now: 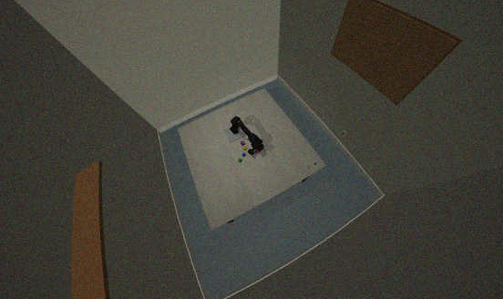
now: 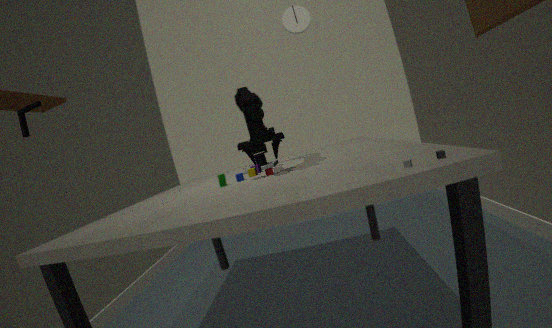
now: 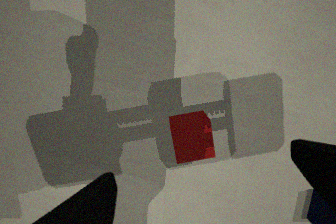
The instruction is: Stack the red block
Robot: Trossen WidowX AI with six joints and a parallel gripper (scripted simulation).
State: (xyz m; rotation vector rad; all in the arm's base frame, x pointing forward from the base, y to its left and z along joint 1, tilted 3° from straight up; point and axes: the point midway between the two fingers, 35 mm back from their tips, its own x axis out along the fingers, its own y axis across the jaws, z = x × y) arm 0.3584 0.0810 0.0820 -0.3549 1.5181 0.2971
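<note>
Jaws spread wide and empty, the gripper (image 3: 205,200) hangs over the tabletop (image 2: 350,182) with the red block (image 3: 192,137) lying below and just ahead, roughly centred between the two tips, green tower (image 2: 222,180) well off to the side.

The red block (image 3: 192,138) lies on the table (image 3: 250,40) in shadow, between the wide-open jaws.

white table (image 2: 350,182), red block (image 2: 269,171), green tower (image 2: 222,180), blue block (image 2: 240,177), yellow block (image 2: 252,172)
</note>
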